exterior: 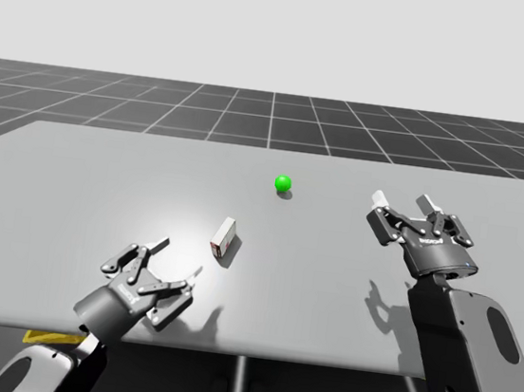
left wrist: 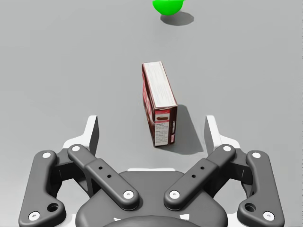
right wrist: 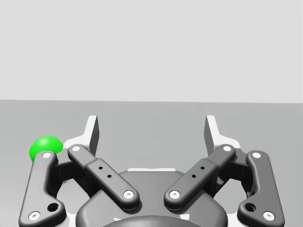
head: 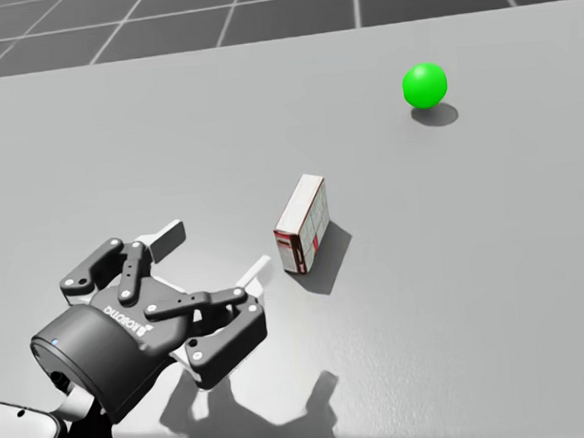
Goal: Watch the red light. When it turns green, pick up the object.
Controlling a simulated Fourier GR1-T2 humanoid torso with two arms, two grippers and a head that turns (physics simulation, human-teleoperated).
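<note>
Jaws stand apart on my left gripper [head: 216, 251] and right gripper [exterior: 403, 202]. The light [head: 424, 84] is green, so the left should advance toward one o'clock, straddle the box [head: 302, 223] across its broad faces, then close squarely.

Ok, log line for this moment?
light: green | box: ungrasped | left end effector: open, at box | right end effector: open, away from box

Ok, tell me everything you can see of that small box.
The small box is a thin cardboard-looking carton, white faces edged dark red, print on its end. It stands on a narrow long side on the table, just ahead of my left end effector, whose open fingers do not touch it. The green light sits beyond.
</note>
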